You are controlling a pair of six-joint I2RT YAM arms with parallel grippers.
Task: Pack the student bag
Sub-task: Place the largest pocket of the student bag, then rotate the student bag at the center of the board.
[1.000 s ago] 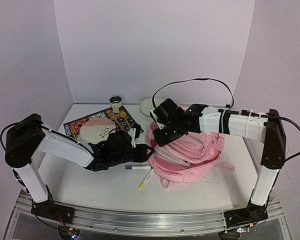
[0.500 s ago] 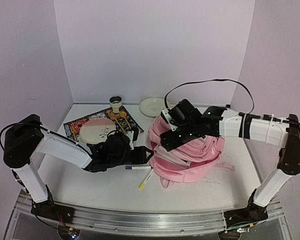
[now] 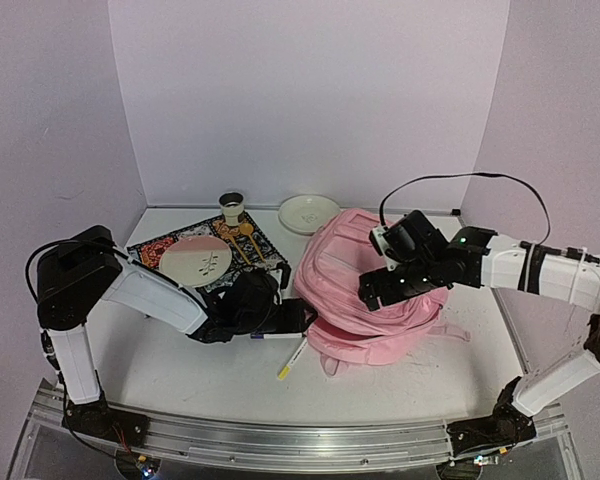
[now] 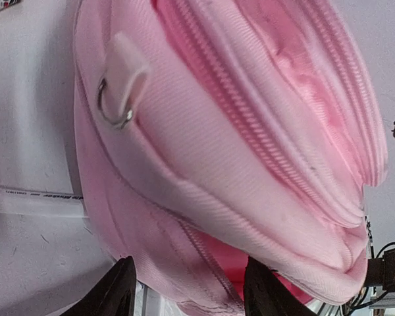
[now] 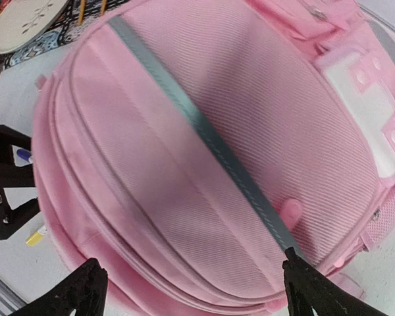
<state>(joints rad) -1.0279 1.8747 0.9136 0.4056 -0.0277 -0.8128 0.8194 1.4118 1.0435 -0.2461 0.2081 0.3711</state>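
Right arm has drawn back rightward; student bag has settled flat on the surface. Right jaws spread wide, bag directly beneath. Left jaws spread, bag's edge between them.

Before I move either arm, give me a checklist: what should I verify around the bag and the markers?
1. Right claw open: ok. The jaws are wide above the bag with nothing between them.
2. Left claw free of the bag: cannot tell. Pink fabric fills the gap between its fingers.
3. Bag resting on the table: ok.
4. Markers packed: not ok. The white marker and the yellow-capped marker lie on the table at the bag's near left edge.
5. Bag opening accessible: cannot tell. No view shows a clear opening.
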